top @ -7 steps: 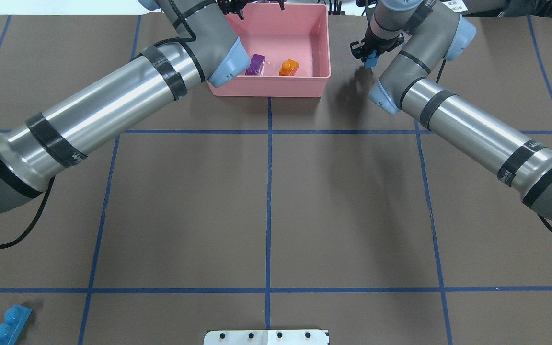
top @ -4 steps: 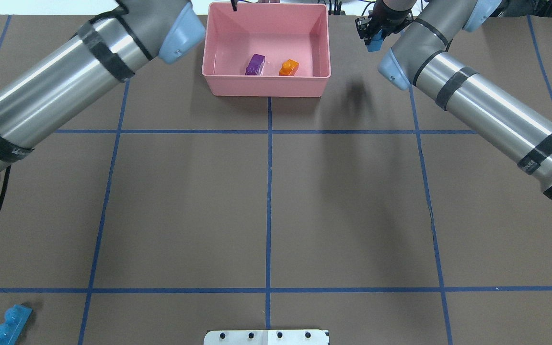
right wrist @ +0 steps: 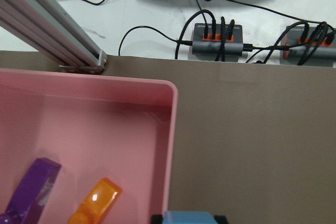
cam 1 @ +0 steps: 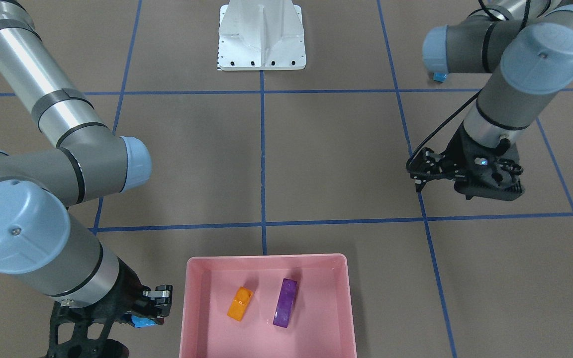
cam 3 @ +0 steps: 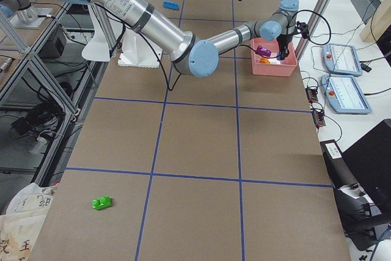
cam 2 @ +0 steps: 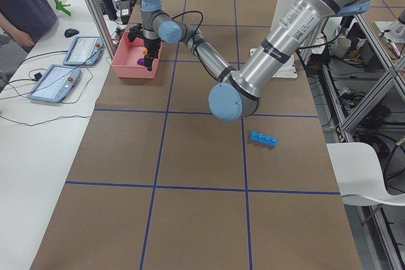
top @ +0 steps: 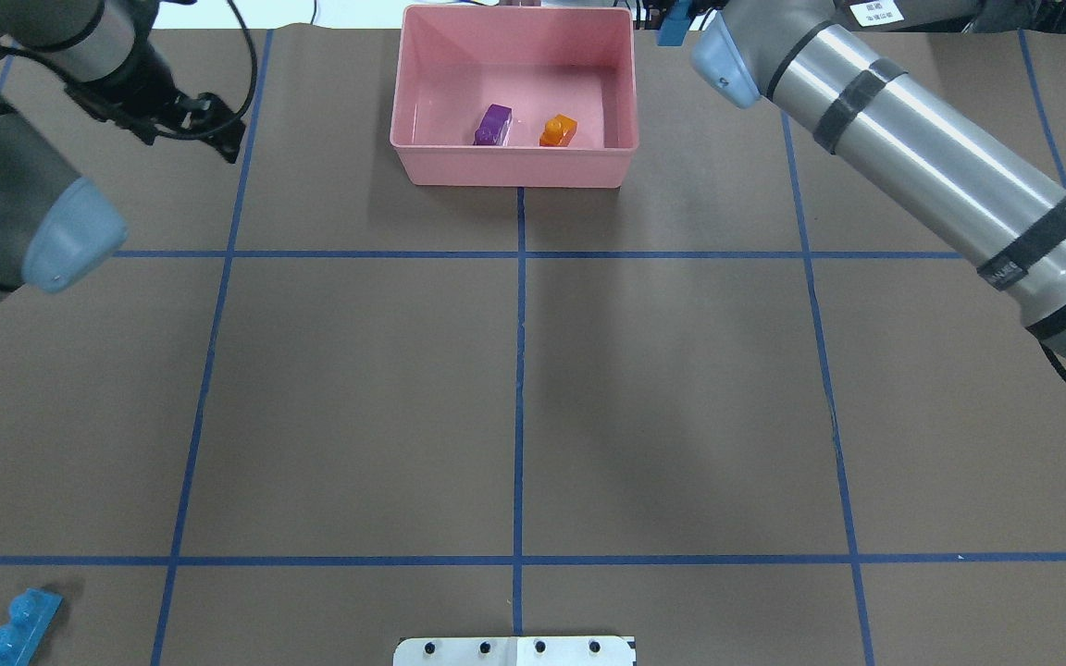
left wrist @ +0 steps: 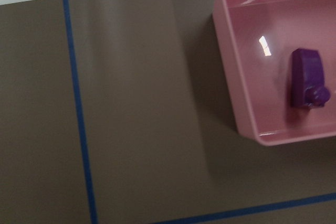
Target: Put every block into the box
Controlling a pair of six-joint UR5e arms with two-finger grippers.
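The right jaws clamp the small blue brick, the box rim just beside them. The left jaws stand apart, empty, well away from it. Inside lie the orange brick and purple brick.

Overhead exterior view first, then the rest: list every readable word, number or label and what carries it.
No text reads clearly.
White tag at the table's far edge: print too small.
Black band on the right arm: white lettering, blurred.
Bag beside the table: dark characters, illegible.
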